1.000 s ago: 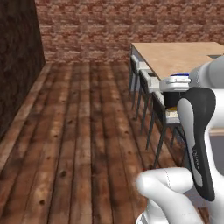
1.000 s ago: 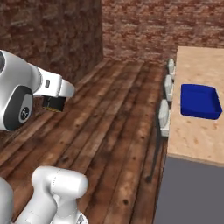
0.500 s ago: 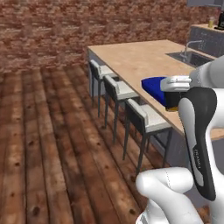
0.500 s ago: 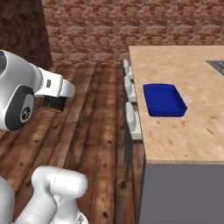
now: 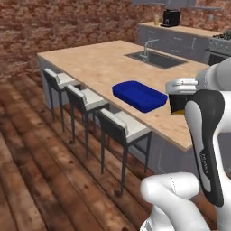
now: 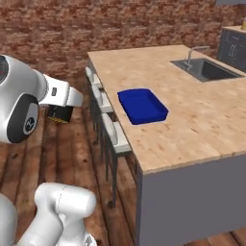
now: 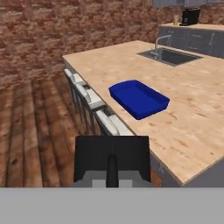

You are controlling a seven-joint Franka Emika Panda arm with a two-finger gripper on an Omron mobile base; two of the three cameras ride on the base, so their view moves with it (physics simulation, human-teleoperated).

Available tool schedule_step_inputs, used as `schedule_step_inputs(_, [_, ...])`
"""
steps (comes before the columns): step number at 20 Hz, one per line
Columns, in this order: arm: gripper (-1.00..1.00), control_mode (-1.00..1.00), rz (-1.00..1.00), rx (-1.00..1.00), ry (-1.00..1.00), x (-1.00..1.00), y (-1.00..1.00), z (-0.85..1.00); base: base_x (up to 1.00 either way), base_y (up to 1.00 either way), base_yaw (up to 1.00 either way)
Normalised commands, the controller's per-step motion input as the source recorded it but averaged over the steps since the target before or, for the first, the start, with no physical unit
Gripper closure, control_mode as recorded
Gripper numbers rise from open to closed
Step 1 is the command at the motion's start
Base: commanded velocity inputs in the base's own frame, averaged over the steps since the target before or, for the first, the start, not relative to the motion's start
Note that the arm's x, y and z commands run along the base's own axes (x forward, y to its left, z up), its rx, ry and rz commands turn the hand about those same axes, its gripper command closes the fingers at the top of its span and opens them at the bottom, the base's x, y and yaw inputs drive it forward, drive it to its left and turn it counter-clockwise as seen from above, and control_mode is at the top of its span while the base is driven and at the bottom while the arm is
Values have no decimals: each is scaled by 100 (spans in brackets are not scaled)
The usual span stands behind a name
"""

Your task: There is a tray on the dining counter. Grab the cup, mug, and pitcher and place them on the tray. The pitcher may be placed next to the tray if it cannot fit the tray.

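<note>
**Hand empty, tray in sight – base not yet lined up**

The hand [image 7: 112, 168] is empty, a black body at bottom centre of the hand view, w/ one dark finger tip across its front. In the left base view the gripper [image 5: 178, 104] shows at mid-right under the white wrist, an orange-ish band at its base; in the right base view it hangs at mid-left, over the wood floor and well apart from the dining counter [image 6: 206, 120].

The tray [image 6: 142, 105] sits empty on the counter near its stool-side edge, centre of frame in the right base view, centre-right in the hand view. Sink [image 5: 155, 59] lies beyond it. Cup, mug and pitcher – can't place them here.

Judgement: approach step, early in the task.

Risks:
- Gripper is off to the side of the counter edge; a low swing could clip the edge or a stool [image 5: 122, 127].
- Tray rim is raised – a flat approach could catch it and shove the tray.
</note>
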Motion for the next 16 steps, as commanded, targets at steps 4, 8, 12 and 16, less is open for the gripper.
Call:
schedule_step_inputs(4, [100,100,0,0,0,0,0,0,12,62,-48])
schedule_step_inputs(8, [100,100,0,0,0,0,0,0,31,85,-47])
schedule_step_inputs(12, [100,100,0,0,0,0,0,0,61,96,-47])
schedule_step_inputs(16, [100,100,0,0,0,0,0,0,58,80,-45])
